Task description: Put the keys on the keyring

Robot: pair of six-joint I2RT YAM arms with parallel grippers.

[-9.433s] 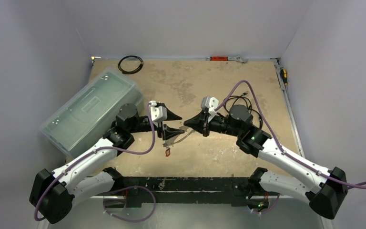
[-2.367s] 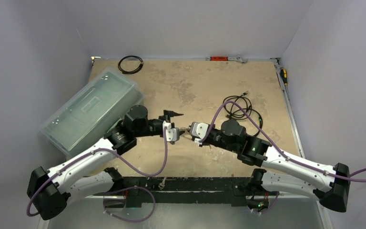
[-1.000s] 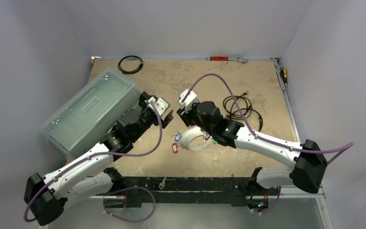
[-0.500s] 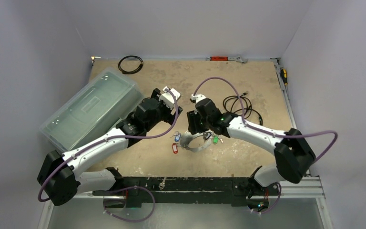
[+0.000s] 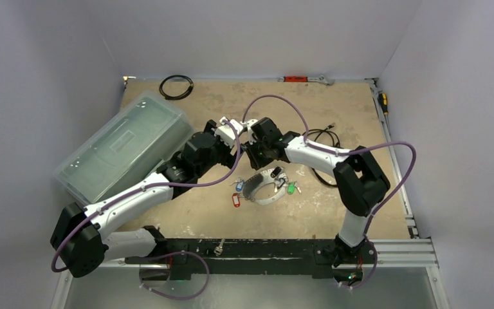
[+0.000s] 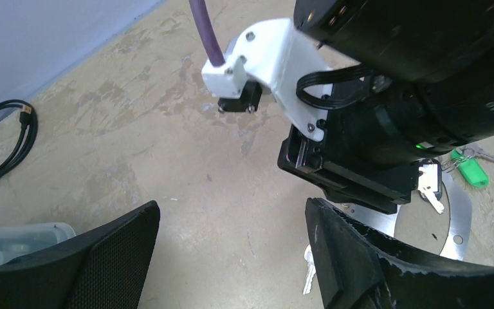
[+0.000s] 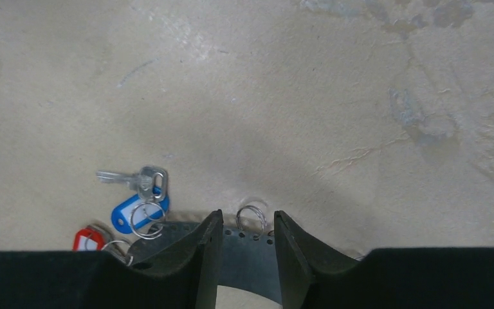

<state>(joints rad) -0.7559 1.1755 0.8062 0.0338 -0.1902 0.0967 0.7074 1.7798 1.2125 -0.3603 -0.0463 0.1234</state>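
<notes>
Keyring (image 5: 255, 190) lies flat near the middle of the table (image 5: 334, 215) in the top view, just on your side of both wrists. The red-tag key (image 5: 235, 201) and blue-tag key (image 5: 238, 185) sit at its left rim, the green-tag key (image 5: 291, 188) at its right. Your open room is right of the hoop and nearward, bare tabletop up to the black rail (image 5: 251, 248). On the left the plastic box (image 5: 119, 147) sits close beside the left arm, and the loose black cable (image 5: 327, 136) lies behind the right forearm. The left gripper (image 5: 237, 143) and right gripper (image 5: 253, 156) are just beside each other past the far side of the hoop, so you have little slack between them.

From the left wrist, your fingers stand wide apart and hold nothing; tabletop shows in the gap. The right arm's wrist fills the upper right close ahead, a corner of the box shows at lower left, and the coiled black cable (image 6: 5, 143) lies well off by the wall.

From the right wrist, your fingers are partly apart and point down over the keyring's band, which shows in the gap and runs on under both tips. Nothing is clamped; you cannot tell whether the tips touch it. A small wire ring (image 7: 252, 216) sits at the band's far edge, and ahead the table is bare
</notes>
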